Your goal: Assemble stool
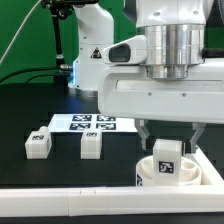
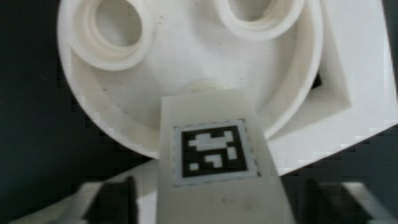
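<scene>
Stool seat [image 1: 150,176] lies directly beneath your tool [image 1: 168,140], 1 leg [image 1: 166,152] upright on it between the spread fingers [image 1: 145,131]; another leg [image 1: 38,144] and a 3rd leg [image 1: 91,144] stand on the bench [image 1: 60,176], well away.

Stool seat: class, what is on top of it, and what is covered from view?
One tagged block leg stands upright on the seat, between the open fingers. The wrist view shows two round holes in the seat; the seat under the leg's foot is covered.

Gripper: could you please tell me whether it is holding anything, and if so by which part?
Nothing is held: the gripper is open astride the leg that stands on the seat, with a gap showing at each finger.
</scene>
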You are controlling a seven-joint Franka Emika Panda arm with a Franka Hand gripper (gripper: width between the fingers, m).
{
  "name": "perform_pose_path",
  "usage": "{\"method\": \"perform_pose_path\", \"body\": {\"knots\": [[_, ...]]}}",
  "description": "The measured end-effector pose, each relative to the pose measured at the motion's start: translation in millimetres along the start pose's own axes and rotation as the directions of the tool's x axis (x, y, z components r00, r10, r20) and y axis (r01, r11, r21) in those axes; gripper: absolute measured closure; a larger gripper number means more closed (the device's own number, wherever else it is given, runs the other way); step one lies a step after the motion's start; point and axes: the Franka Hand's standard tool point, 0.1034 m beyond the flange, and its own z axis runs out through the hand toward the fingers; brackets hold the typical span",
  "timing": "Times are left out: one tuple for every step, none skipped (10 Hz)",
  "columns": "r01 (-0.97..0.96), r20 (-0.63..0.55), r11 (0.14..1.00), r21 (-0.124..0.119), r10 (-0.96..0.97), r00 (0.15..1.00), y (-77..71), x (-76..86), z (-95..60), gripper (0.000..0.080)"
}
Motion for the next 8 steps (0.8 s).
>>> {"method": "perform_pose_path", "body": {"knots": [[-0.002,0.0,1.0,0.002,0.002,1.0,-0.1,0.3,-0.6,0.0241],[-0.009,-0.002,1.0,0.02,0.009,1.0,0.3,2.7,-8.0,0.0169],[-0.002,-0.005,0.999,0.043,0.002,1.0,3.6,3.9,-22.1,0.0155],[0.005,0.0,0.998,0.057,-0.005,1.0,9.0,3.0,-34.3,0.0155],[0.014,0.017,0.998,0.061,-0.015,1.0,14.0,4.2,-46.1,0.015],[0.012,0.009,0.998,0.062,-0.012,1.0,13.6,5.4,-45.0,0.015],[0.012,0.013,0.998,0.059,-0.013,1.0,13.8,4.3,-42.4,0.015],[0.012,0.012,0.998,0.059,-0.013,1.0,14.0,4.9,-42.7,0.015]]}}
